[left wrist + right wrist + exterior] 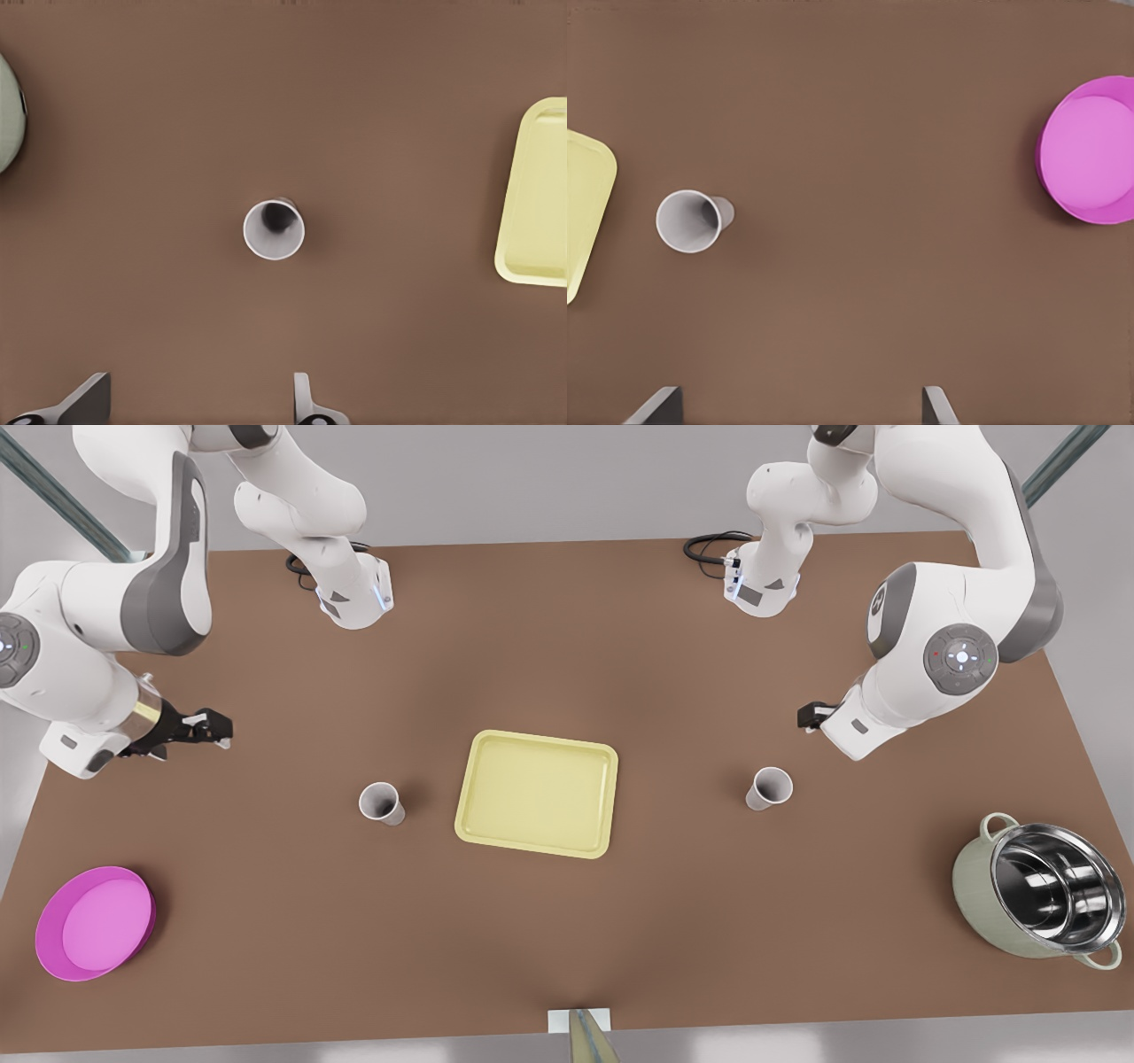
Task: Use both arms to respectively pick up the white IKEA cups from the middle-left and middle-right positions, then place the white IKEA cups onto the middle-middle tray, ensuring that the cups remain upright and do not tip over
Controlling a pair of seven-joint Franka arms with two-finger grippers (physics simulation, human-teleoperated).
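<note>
Two white IKEA cups stand upright on the brown table on either side of the pale-yellow tray (537, 793). One cup (768, 788) is on the front view's right. My left gripper (813, 716) hovers behind it, open; the left wrist view shows that cup (274, 230) ahead of the gripper (202, 382), apart from its fingers, with the tray's edge (536, 195) to one side. The other cup (382, 803) is on the front view's left. My right gripper (213, 726) hangs well off to its side, open (801, 391), with this cup (691, 221) and the tray's corner (585, 212) in view.
A round magenta dish (95, 923) (1090, 150) lies near the front corner on the front view's left. A pale green steel-lined pot (1036, 899) (7, 115) stands near the front corner on the right. Both arm bases (354, 598) (762, 584) stand at the back edge.
</note>
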